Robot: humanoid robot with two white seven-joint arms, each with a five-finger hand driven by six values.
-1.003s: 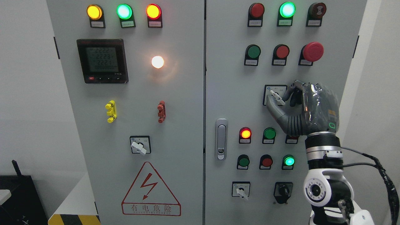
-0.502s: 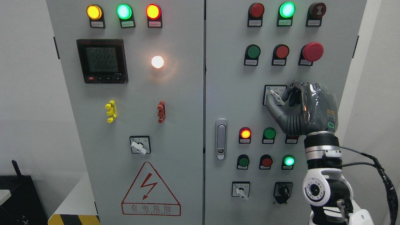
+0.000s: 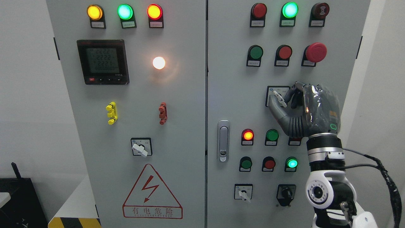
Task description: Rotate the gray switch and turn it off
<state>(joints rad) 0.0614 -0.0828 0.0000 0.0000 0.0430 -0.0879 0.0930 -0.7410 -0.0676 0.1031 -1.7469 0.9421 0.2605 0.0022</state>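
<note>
The gray switch (image 3: 279, 98) is a pale lever on a small square plate, on the right door of the cabinet (image 3: 234, 79). Its lever slants from upper left to lower right. My right hand (image 3: 280, 100) reaches up from the lower right and is closed around the lever. The thumb (image 3: 274, 109) presses from below left, and the curled fingers (image 3: 292, 95) meet the lever's right end. The palm hides the plate's right edge. My left arm does not show.
Similar pale lever switches sit at the left door (image 3: 140, 149) and lower right door (image 3: 243, 193), beside a black selector (image 3: 286, 192). A red mushroom button (image 3: 315, 52) is above my hand, lit lamps (image 3: 247, 135) and a door latch (image 3: 223, 141) below left.
My right hand has crept slightly left and its fingers have closed in on the lever's right end. The lever's slant looks slightly steeper.
</note>
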